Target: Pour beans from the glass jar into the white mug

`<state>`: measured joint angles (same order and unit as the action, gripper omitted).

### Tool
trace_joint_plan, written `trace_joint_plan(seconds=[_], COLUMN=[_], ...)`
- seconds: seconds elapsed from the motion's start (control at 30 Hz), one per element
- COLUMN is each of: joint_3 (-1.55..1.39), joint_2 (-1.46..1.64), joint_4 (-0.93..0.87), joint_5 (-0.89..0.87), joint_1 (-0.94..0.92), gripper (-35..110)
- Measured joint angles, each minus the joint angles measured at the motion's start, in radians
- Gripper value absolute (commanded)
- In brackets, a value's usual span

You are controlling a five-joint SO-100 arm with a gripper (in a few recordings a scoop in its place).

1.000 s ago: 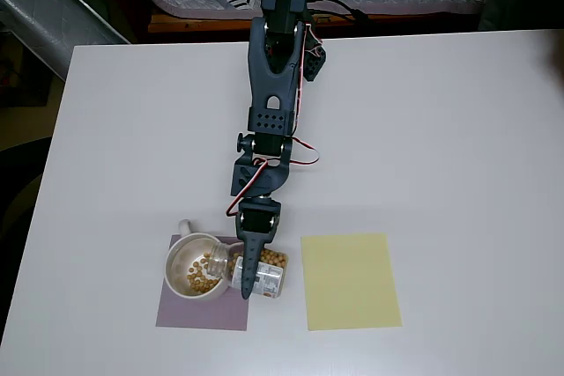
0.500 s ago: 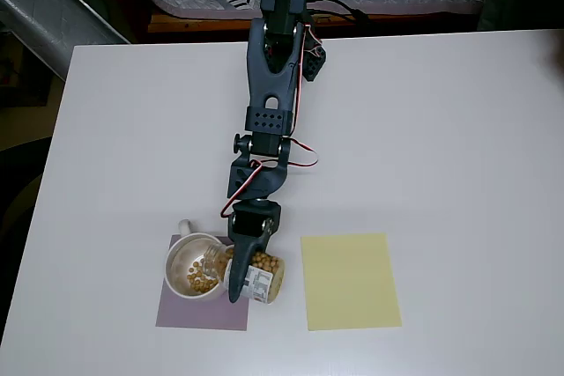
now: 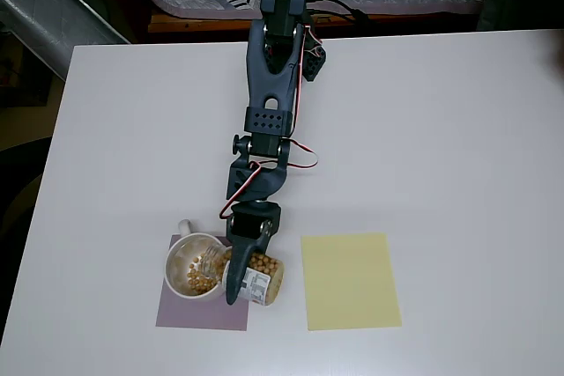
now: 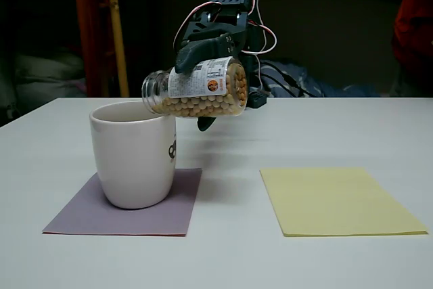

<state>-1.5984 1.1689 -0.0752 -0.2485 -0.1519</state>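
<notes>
**Jar tips further over the mug as the pour runs on**

Overhead view: the gripper (image 3: pixel 240 272) is clamped on the glass jar (image 3: pixel 256 277), which lies on its side with its mouth over the right part of the rim of the white mug (image 3: pixel 194 266). Against a second ago the jar has swung round slightly, its base now angled down-right and its mouth reaching a little further over the mug. The beans (image 3: pixel 201 281) gathered in the mug's bottom look like a slightly larger heap, though the difference is small. The mug stands on a purple mat (image 3: pixel 189 314), with a yellow sheet (image 3: pixel 350 281) to its right on the white table (image 3: pixel 458 173).

Fixed view: the jar (image 4: pixel 197 89) hangs roughly level, its mouth dipped a little, just above and over the mug's (image 4: pixel 133 154) right rim. The gripper (image 4: pixel 203 51) holds it from above and behind. The jar is well over half full of beans (image 4: pixel 203 105), banked toward the base, so I judge most of the pour remains and a steeper tilt is needed.
</notes>
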Motion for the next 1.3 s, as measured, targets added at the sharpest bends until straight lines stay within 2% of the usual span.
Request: trace_joint_plan(seconds=[0.73, 1.13, 1.3], joint_3=[0.074, 0.086, 0.084], joint_2=[-0.034, -0.037, -0.037], joint_4=[-0.037, -0.037, -0.041], joint_5=[-0.178, -0.175, -0.069], joint_1=[-0.005, -0.005, -0.005], gripper=[0, 0, 0])
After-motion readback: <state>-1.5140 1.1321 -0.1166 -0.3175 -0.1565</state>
